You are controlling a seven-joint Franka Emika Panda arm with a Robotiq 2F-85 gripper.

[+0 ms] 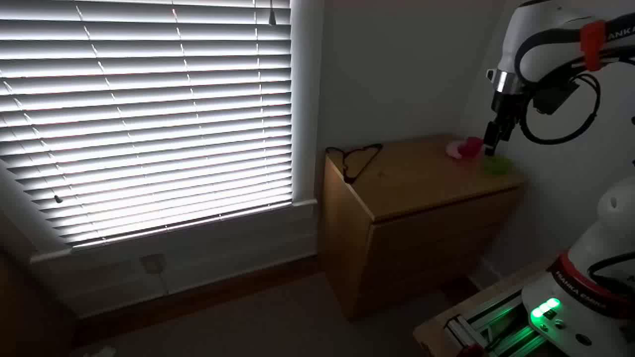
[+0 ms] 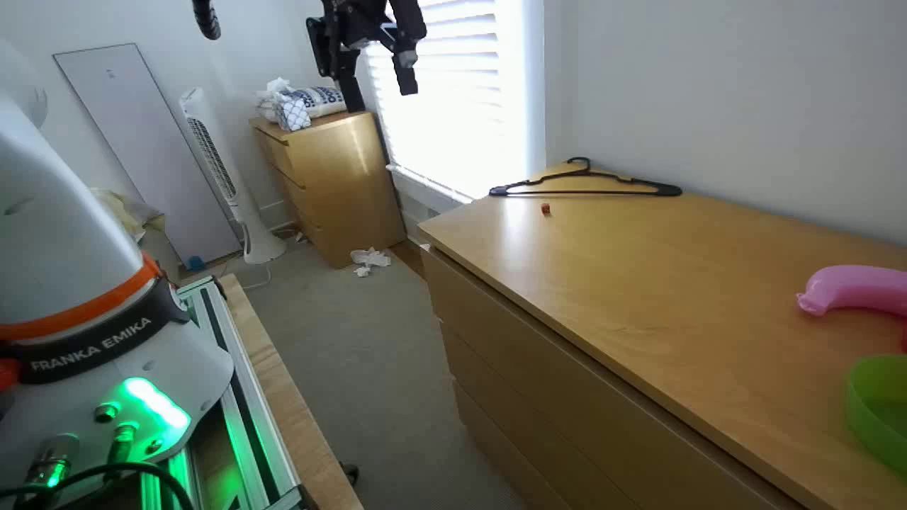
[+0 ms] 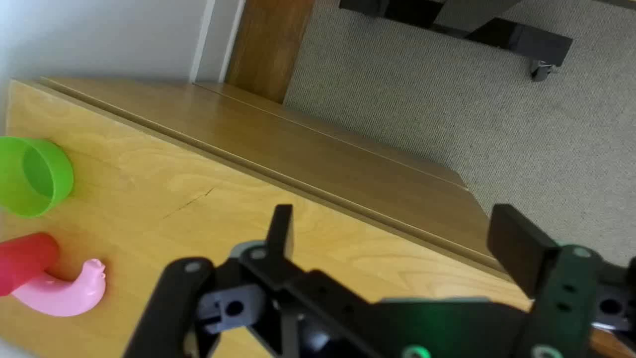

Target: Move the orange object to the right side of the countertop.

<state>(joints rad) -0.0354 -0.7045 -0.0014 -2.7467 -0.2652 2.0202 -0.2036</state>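
Looking to the black clothes hanger (image 2: 585,192) as our landmark, we found the small orange-red lump (image 2: 545,209) just beside it, not touching, on the dresser top (image 2: 673,283), which we took for the task's countertop. The gripper (image 2: 381,94) hung in the air, well apart from the hanger and higher than it, its two fingers (image 2: 407,79) spread wide with nothing between them; we judged that they were parted to straddle the lump and that the pick had not yet begun. We read the right side as the end far from the hanger, where the green cup (image 3: 49,174) stood, so the whole carry seemed to lie ahead. At that end, well apart from the hanger, lay the pink curved piece (image 2: 857,285) and the red cup-like piece (image 3: 27,261), and we thought a set-down should stop short of all three. The wood was smooth and pale, its wavy grain crossed in the wrist view by a thin dark scratch (image 3: 189,201). Slim and probably plastic, the hanger ended in a hook. Our lump looked roughly blocky, too small in view to give its texture, and we expected it to need a low, well-centred grasp. The green cup had a thin, round wall; the pink piece was glossy, bent like a banana and puckered at its tip, with the red piece overlapping it.
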